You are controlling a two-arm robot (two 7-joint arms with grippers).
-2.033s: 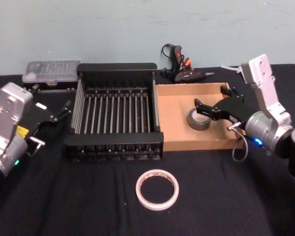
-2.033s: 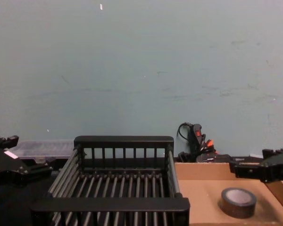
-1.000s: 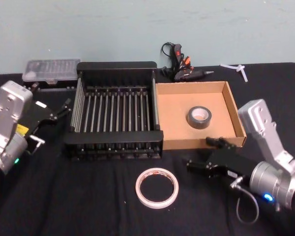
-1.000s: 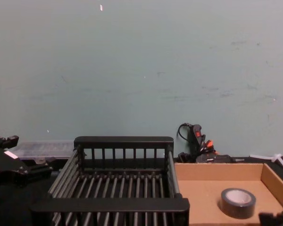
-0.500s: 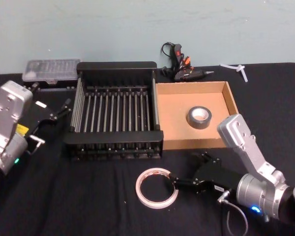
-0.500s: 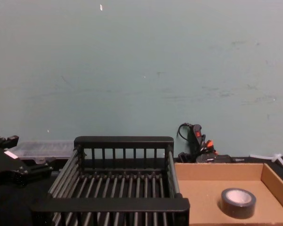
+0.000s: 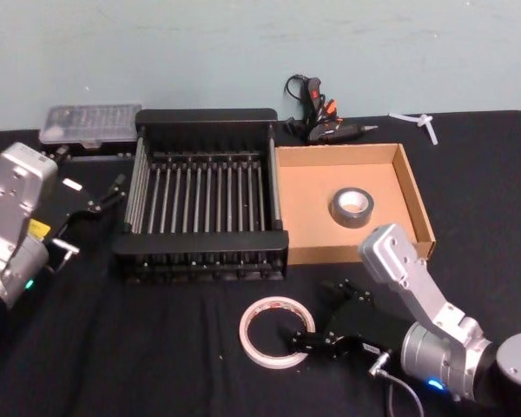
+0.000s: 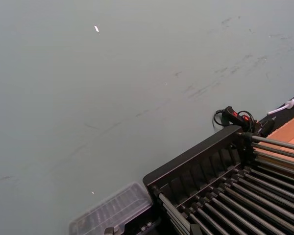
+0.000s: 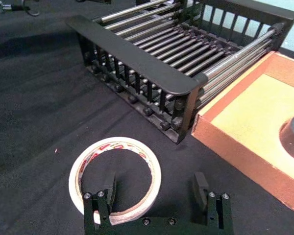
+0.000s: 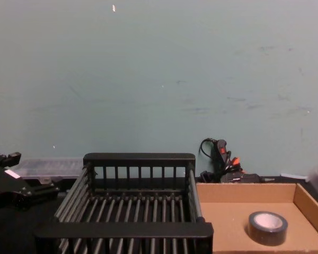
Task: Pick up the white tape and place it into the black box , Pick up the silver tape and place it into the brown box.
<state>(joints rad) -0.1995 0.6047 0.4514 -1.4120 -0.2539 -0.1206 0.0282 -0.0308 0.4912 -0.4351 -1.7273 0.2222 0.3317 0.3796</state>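
Currently we see the right gripper [image 7: 314, 318] spread wide, holding nothing, one finger over the rim of the white tape [image 7: 277, 333], which lies flat on the cloth before the black box [image 7: 205, 195]. Silver tape [image 7: 352, 208] sits in the brown box [image 7: 308, 197]; left gripper [image 7: 113, 195] is parked beside the black box.

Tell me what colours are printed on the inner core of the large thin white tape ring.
Red and white print lines the inner core of the white tape ring, clearest in the right wrist view.
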